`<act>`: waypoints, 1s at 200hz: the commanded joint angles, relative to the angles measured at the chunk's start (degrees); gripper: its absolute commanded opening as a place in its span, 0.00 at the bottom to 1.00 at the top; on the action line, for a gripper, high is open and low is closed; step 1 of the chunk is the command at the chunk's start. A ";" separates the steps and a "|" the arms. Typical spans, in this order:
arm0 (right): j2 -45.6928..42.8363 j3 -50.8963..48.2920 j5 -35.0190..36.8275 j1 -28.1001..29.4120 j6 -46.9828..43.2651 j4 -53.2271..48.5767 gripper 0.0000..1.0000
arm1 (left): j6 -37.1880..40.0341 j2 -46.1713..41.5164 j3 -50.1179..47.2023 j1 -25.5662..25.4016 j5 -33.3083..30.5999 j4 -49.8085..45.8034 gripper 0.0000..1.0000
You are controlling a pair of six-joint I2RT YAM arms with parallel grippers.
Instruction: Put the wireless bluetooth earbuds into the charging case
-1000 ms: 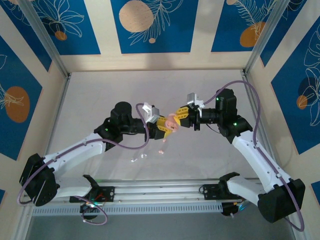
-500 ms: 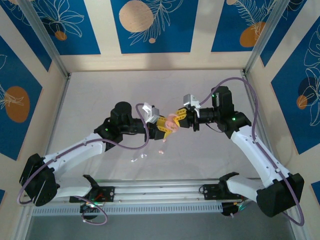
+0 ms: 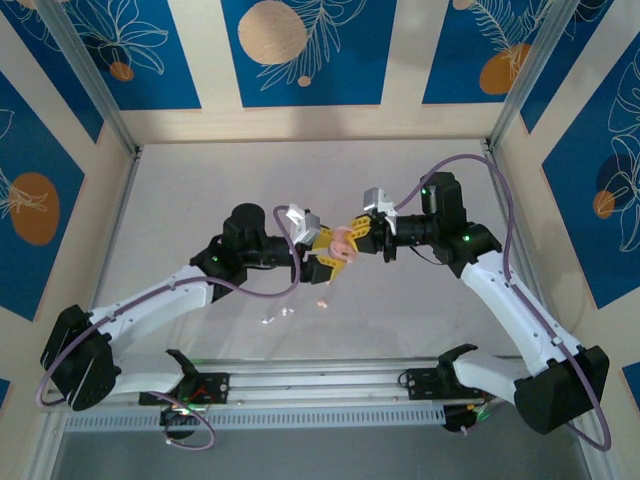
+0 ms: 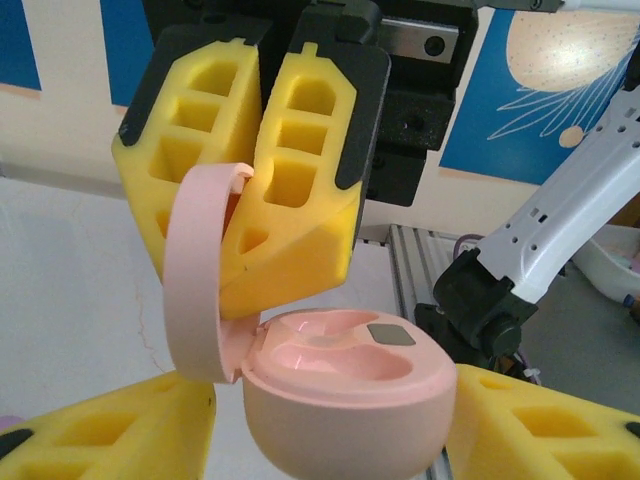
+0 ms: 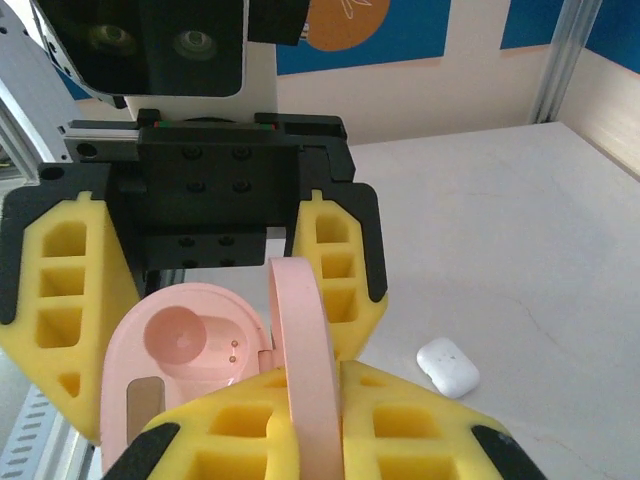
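Observation:
A pink charging case (image 3: 345,241) hangs in mid-air between the two arms, its lid (image 4: 198,276) swung open. My right gripper (image 5: 310,400) is shut on the lid (image 5: 303,350), pinching it edge-on between its yellow foam fingers. My left gripper (image 4: 330,430) is open around the case body (image 4: 350,405). There is a gap between the body and its left finger (image 4: 100,435). The case's wells (image 5: 180,340) are bare. On the table below lie a pink earbud (image 3: 322,300) and two pale earbuds (image 3: 274,318).
A white pebble-shaped case (image 5: 448,367) lies on the table beneath the grippers. A metal rail (image 3: 320,385) runs along the near edge between the arm bases. Patterned walls enclose the table (image 3: 200,190) on three sides.
My left gripper's jaws have spread away from the pink case body. My right gripper has closed tighter on the lid and moved slightly down.

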 commanded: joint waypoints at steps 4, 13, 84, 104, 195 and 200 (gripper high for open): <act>-0.73 0.78 2.80 0.72 0.29 1.18 0.07 | -1.33 0.64 1.89 -0.44 -0.07 1.20 0.62; -0.95 0.60 3.43 0.89 0.32 1.53 0.07 | -1.43 0.81 2.03 -0.69 -0.20 1.29 0.62; -1.79 -0.20 4.56 1.34 0.24 1.85 0.07 | -1.35 1.19 2.45 -1.12 -1.87 1.02 0.51; -1.79 -0.19 4.52 1.42 0.19 1.77 0.07 | -1.26 1.10 2.38 -1.15 -2.22 1.03 0.47; -1.87 -0.38 4.81 1.61 -0.25 1.33 0.12 | -0.17 0.75 2.29 -1.25 -2.95 0.76 0.25; -1.87 -0.38 4.95 1.53 -0.09 1.33 0.13 | -0.05 0.68 2.29 -1.22 -3.01 0.76 0.25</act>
